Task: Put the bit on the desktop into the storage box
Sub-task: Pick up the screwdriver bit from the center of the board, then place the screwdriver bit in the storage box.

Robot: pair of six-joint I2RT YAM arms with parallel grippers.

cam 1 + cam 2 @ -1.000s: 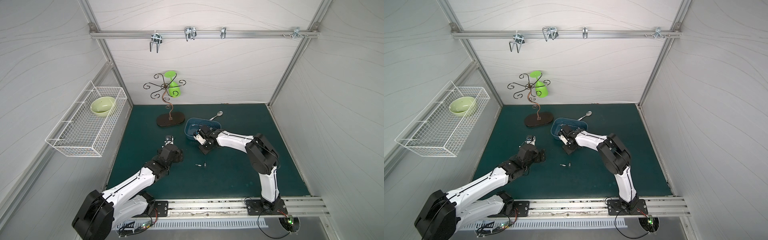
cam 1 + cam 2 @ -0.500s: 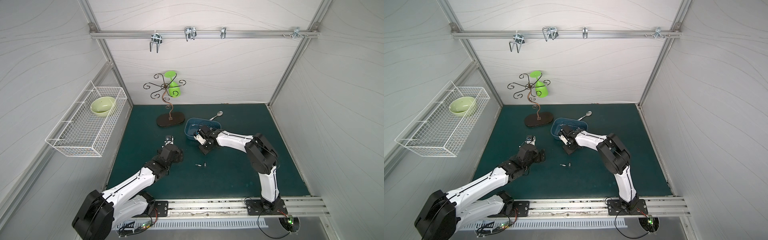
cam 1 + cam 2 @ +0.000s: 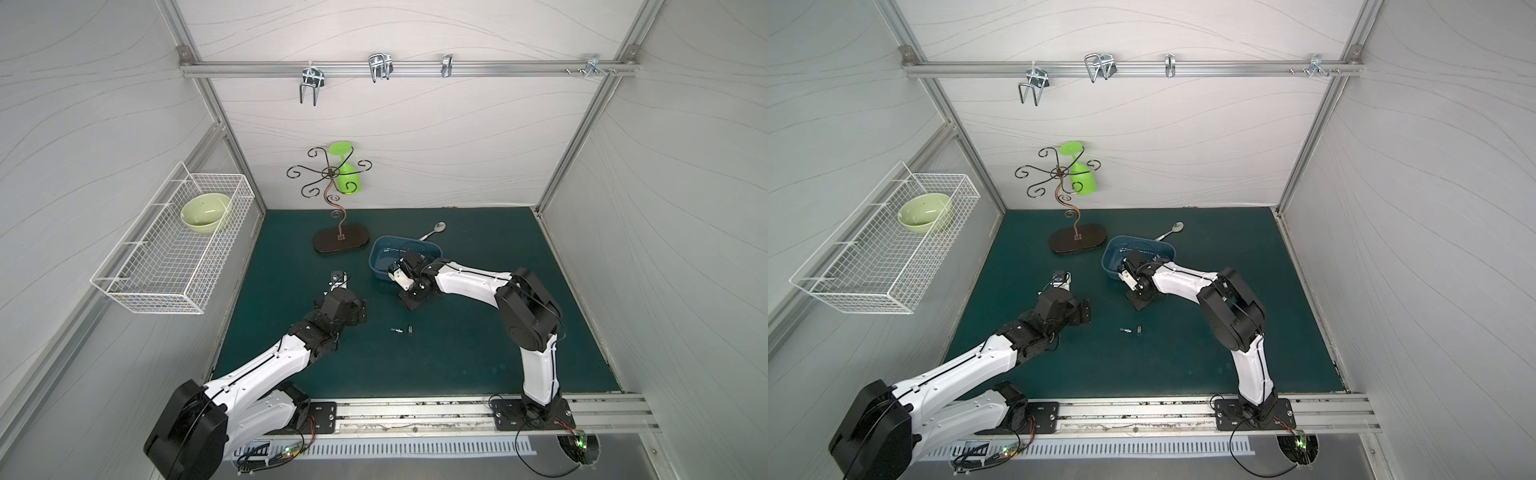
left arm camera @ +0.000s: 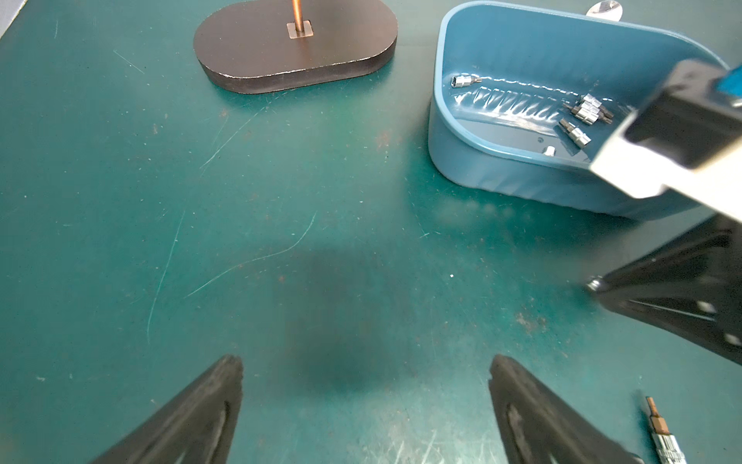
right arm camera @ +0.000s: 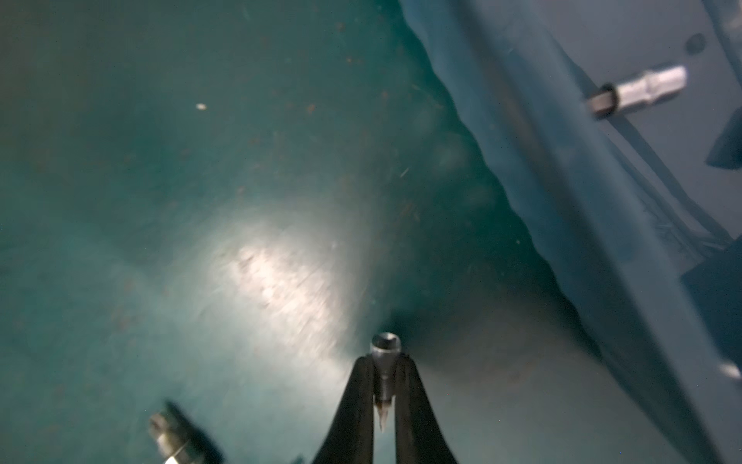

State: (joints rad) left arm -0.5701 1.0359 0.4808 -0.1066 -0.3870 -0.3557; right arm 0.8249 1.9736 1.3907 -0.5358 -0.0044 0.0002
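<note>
The right arm [image 3: 469, 279] stretches low by the shallow blue plastic box [image 4: 502, 172], right claw [image 5: 384, 360] pinching a small silver bit [image 5: 385, 348]; left claw [image 4: 366, 361] stands wide.

Both top views are evenly lit and pretty sharp, though the wide lens stretches stuff near the edges. The right wrist view is dim and smeary with a white glare patch on the bench [image 5: 281, 281]. The left wrist view is brighter, with a soft shadow blob ahead of the out-of-focus fingers [image 4: 192, 418].

High top views look down; near wrist views share storage box [image 4: 502, 172].
</note>
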